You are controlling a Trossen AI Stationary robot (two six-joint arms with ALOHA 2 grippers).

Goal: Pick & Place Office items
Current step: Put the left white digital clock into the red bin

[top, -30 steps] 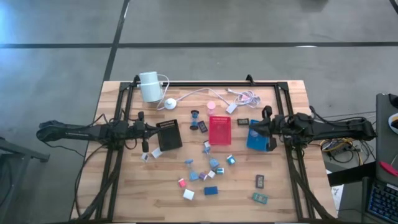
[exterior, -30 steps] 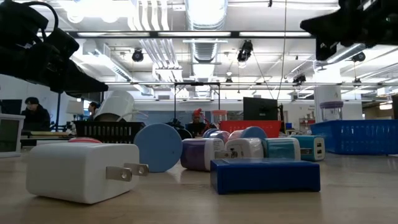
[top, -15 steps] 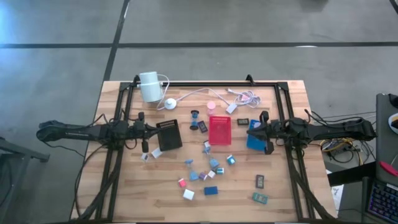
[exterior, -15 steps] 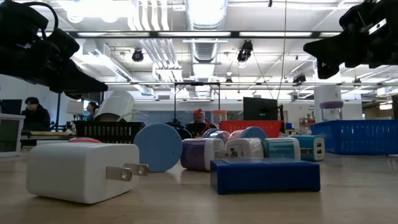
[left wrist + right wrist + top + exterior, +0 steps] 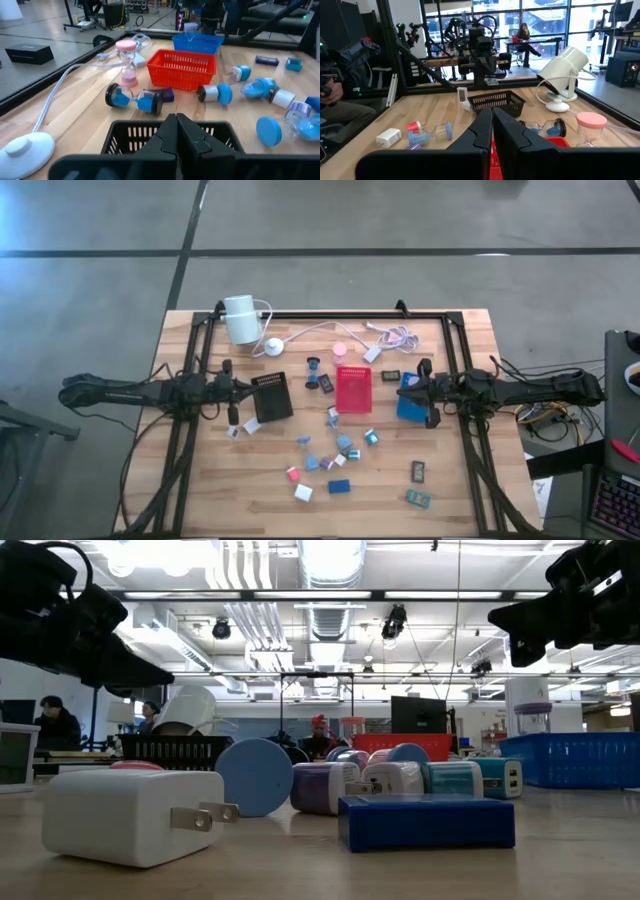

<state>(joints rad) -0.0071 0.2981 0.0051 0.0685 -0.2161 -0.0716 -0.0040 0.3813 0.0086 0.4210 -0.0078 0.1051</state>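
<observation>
Hovering above the table, both arms carry nothing. The left gripper point(image 5: 232, 415) hangs beside the black tray point(image 5: 271, 397), fingers pressed together; the right gripper point(image 5: 432, 417) hangs over the blue tray point(image 5: 409, 402), fingers likewise pressed together. The office items point(image 5: 335, 452) lie scattered on the table point(image 5: 470, 330) in front of the red tray point(image 5: 353, 389), with two small pieces point(image 5: 418, 471) apart toward the right. To begin a pick well, part the fingers before descending, choose an isolated piece such as the white block point(image 5: 303, 493), and approach vertically so neighbouring pieces are not disturbed.
</observation>
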